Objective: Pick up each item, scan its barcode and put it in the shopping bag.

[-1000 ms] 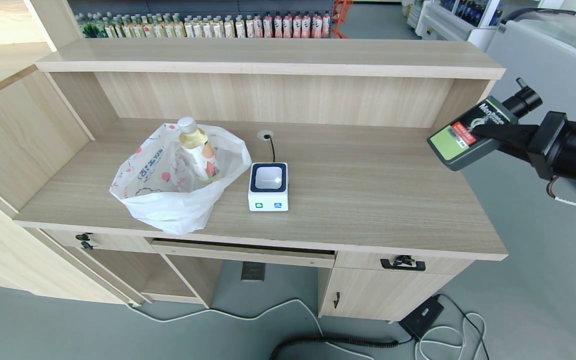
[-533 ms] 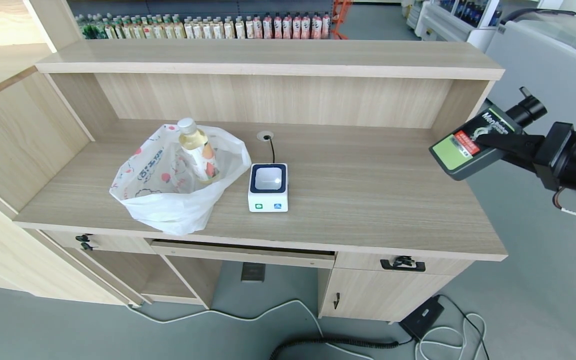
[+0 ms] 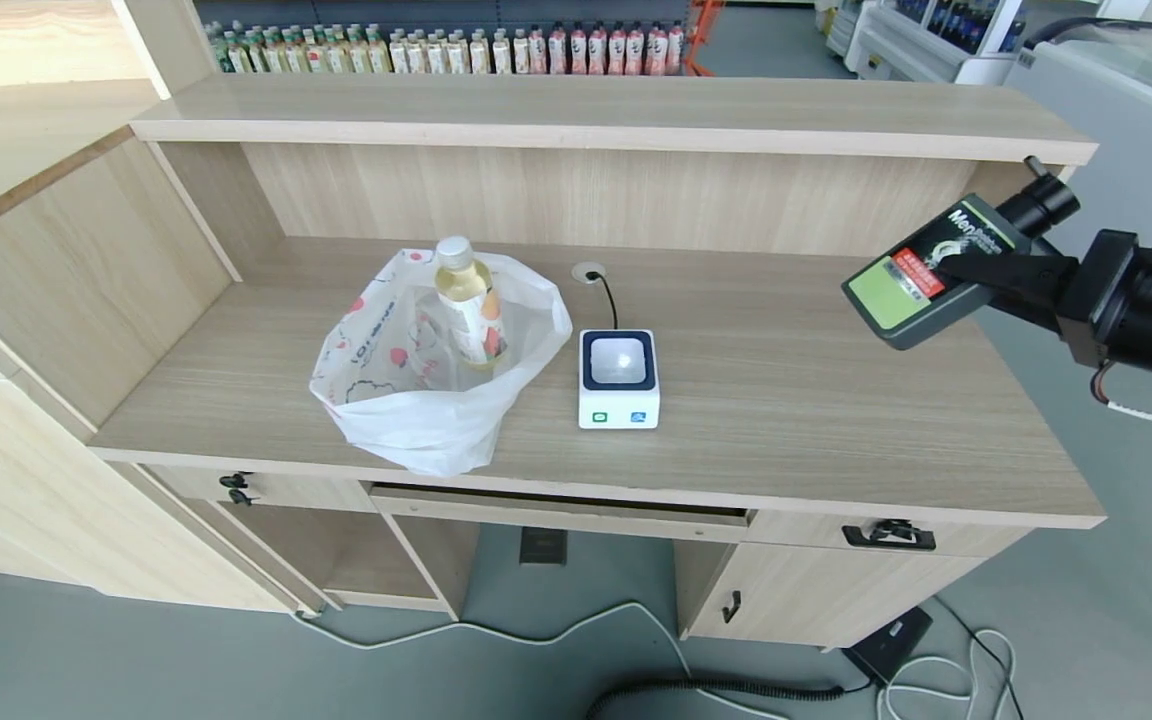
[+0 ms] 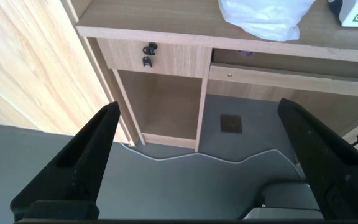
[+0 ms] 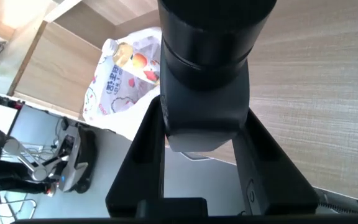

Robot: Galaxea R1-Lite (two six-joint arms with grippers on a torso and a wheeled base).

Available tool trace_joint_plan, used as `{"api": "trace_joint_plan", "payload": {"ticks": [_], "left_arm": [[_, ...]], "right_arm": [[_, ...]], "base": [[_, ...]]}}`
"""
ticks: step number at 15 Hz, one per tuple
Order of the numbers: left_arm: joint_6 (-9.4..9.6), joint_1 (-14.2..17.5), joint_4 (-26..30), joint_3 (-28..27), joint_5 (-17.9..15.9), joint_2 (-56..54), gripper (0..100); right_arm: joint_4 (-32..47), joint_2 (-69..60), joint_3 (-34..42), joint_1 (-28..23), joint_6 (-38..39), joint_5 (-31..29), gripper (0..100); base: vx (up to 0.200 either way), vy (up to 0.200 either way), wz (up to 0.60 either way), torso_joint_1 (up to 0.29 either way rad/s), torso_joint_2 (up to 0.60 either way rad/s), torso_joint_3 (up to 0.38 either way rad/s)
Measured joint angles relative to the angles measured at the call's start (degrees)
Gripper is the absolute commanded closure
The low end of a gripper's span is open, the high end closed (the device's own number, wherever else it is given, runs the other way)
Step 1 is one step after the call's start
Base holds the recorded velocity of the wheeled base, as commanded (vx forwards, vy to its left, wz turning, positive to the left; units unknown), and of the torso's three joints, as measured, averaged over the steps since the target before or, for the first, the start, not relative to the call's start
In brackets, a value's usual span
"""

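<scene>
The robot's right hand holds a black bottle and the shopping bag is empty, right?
Not quite. The shopping bag is not empty: a drink bottle stands in it, as the head view shows. The right gripper does hold the black bottle.

Shop, checkout area: wood cashier table (image 3: 786, 400) w/ barcode scanner (image 3: 618, 378) well left of right claw (image 3: 981, 268); long rows of bottled drinks (image 3: 456, 50) far beyond; freezer cabinet (image 3: 1116, 90) behind claw.
</scene>
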Motion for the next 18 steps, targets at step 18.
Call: {"api": "trace_joint_plan", "payload": {"ticks": [18], "left_arm": [[0.02,0.0,-0.02,-0.02,0.02,0.0,0]], "right_arm": [[-3.38,26.38,-19.38,7.79,-7.14,-3.95,100]], "base": [[0.0,0.056,0.0,0.0,0.0,0.001]]}}
